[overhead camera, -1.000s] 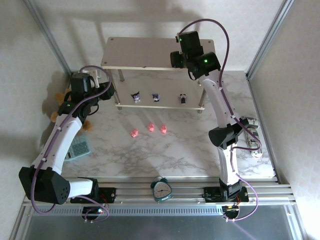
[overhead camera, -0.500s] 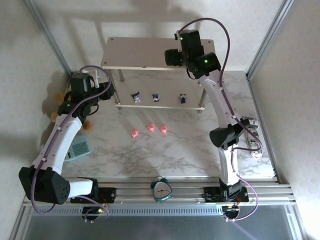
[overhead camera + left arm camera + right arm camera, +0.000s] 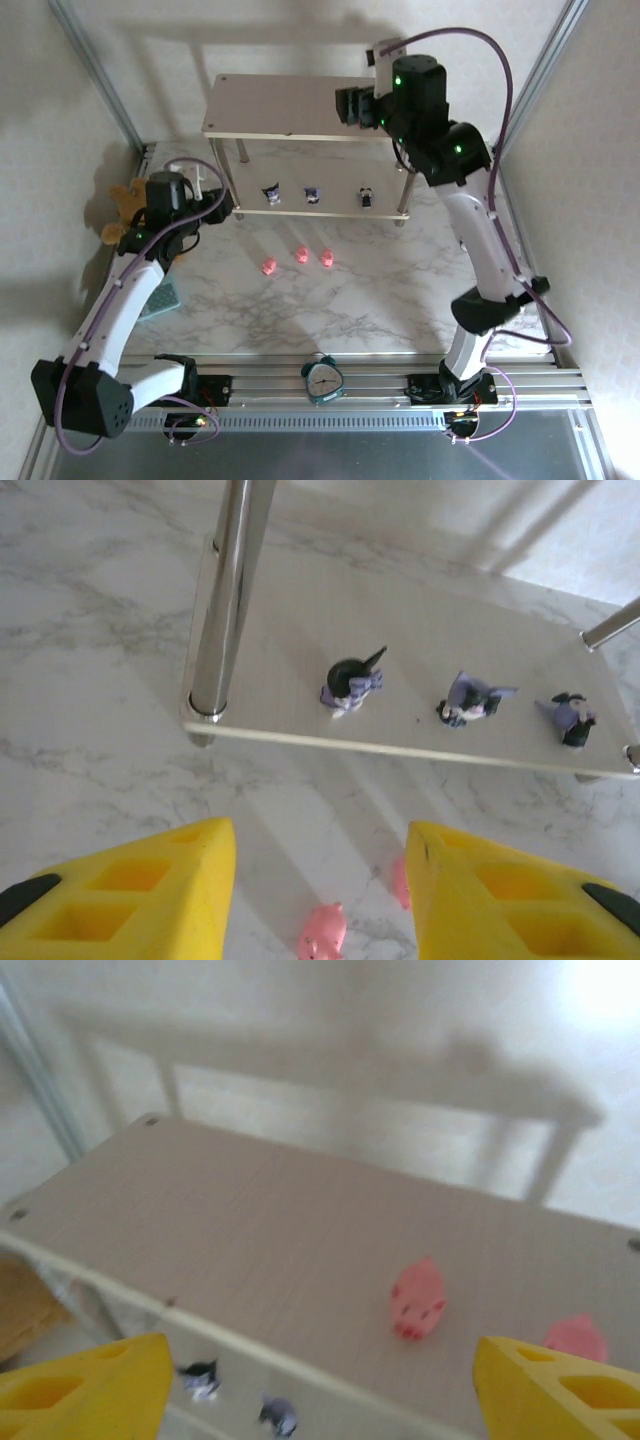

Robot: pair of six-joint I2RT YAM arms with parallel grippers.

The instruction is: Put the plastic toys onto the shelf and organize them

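Teal alarm clock [image 3: 323,381] at the marble table's [image 3: 380,300] near edge; brown teddy bear [image 3: 118,212] far left

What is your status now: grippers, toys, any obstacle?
Left gripper open, empty, near lower board. Right gripper open above top board. Two pigs on top, three figurines below, three pigs on table. Nothing seen blocking.

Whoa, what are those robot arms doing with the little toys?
They're putting toys on the shelf. Two pink pigs lie on its top board, by the right pincer, which is open and empty. Three dark figurines sit on the lower board. Three more pigs wait on the table near the open left pincer.
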